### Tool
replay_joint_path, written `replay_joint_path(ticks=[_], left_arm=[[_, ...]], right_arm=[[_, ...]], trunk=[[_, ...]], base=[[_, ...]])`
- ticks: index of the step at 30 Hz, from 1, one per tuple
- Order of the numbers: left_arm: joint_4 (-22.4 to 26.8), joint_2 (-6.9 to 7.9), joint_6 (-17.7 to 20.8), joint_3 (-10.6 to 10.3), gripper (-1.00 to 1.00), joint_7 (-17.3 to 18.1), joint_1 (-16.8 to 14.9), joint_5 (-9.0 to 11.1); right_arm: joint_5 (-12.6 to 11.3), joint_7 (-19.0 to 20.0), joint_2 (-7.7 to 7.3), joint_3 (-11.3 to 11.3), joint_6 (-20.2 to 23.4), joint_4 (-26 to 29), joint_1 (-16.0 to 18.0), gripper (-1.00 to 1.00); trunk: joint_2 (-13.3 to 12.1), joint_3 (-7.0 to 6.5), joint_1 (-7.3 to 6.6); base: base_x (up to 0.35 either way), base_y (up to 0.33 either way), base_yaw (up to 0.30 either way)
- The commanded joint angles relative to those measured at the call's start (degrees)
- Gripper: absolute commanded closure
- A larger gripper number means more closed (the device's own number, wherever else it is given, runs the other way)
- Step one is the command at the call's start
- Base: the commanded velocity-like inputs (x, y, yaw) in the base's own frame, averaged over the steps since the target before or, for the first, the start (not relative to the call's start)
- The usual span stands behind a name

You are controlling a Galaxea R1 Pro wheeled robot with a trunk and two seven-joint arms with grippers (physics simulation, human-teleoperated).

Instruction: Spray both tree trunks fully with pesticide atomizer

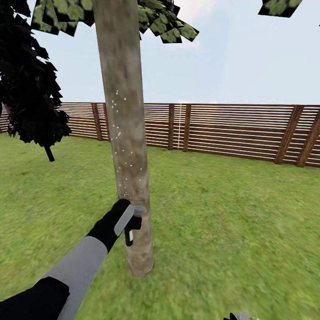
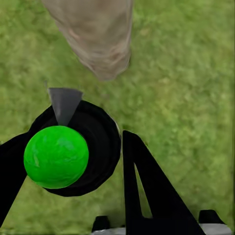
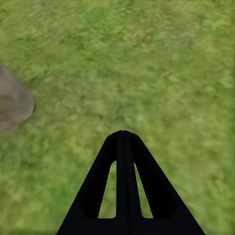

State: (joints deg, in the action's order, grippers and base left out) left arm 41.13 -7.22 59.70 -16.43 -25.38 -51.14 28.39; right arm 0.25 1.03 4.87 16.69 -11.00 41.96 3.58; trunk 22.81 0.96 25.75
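Observation:
One tree's thick grey-brown trunk point(image 1: 126, 146) rises just ahead, dotted with white pesticide specks point(image 1: 119, 133) along its middle. My left gripper point(image 1: 126, 217) is held a little away from the trunk's lower part, shut on the black pesticide atomizer point(image 1: 131, 229), whose grey nozzle point(image 1: 140, 210) points at the bark without touching it. In the left wrist view the atomizer point(image 2: 93, 147) sits between my left gripper's point(image 2: 78, 142) black fingers point(image 2: 147, 196), a green ball on its body, its nozzle point(image 2: 63, 103) aimed toward the trunk's base point(image 2: 98, 44). My right gripper point(image 3: 122, 133) hangs shut over grass, holding nothing.
Green lawn point(image 1: 231, 213) spreads all around, bounded by a brown slatted fence point(image 1: 231, 129). A dark, near-black tree point(image 1: 29, 89) stands at the left. Blocky green leaves point(image 1: 280, 6) show at the top right. The trunk's base point(image 3: 12, 105) lies beside my right gripper.

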Motion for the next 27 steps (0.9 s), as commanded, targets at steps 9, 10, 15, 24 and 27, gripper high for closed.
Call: replay_joint_path(ticks=[9, 10, 15, 24, 27], left_arm=[[0.61, 0.99, -6.85, -0.27, 1.0, -0.41, 6.36, 0.43], [0.62, 1.19, -7.43, -0.27, 1.0, -0.39, 6.54, 0.43], [0.63, 1.45, -10.77, -0.27, 1.0, -0.3, 7.41, 0.6], [0.15, 1.51, -11.18, -0.21, 1.0, 1.37, 7.55, 0.92], [0.14, 1.51, -11.18, -0.25, 1.0, 1.51, 7.74, 0.95]], right_arm=[[0.1, 0.11, 0.06, -0.49, -0.16, 0.05, 0.04, 1.0], [0.1, 0.11, 0.06, -0.67, -0.16, 0.05, 0.04, 1.0], [0.08, 0.11, 0.06, -0.85, -0.16, 0.05, 0.06, 1.0], [-0.01, 0.11, 0.06, -0.74, -0.16, 0.05, 0.04, 1.0], [-0.06, 0.11, 0.06, -0.7, -0.16, 0.05, 0.05, 1.0]], trunk=[[0.1, 0.08, 0.04], [0.1, 0.08, 0.04], [0.1, 0.08, 0.04], [0.1, 0.08, 0.04], [0.1, 0.08, 0.04]], base=[[0.0, 0.131, -0.072], [0.0, 0.317, -0.256], [0.0, 0.328, -0.278], [0.036, 0.335, -0.286], [0.01, 0.348, -0.243]])
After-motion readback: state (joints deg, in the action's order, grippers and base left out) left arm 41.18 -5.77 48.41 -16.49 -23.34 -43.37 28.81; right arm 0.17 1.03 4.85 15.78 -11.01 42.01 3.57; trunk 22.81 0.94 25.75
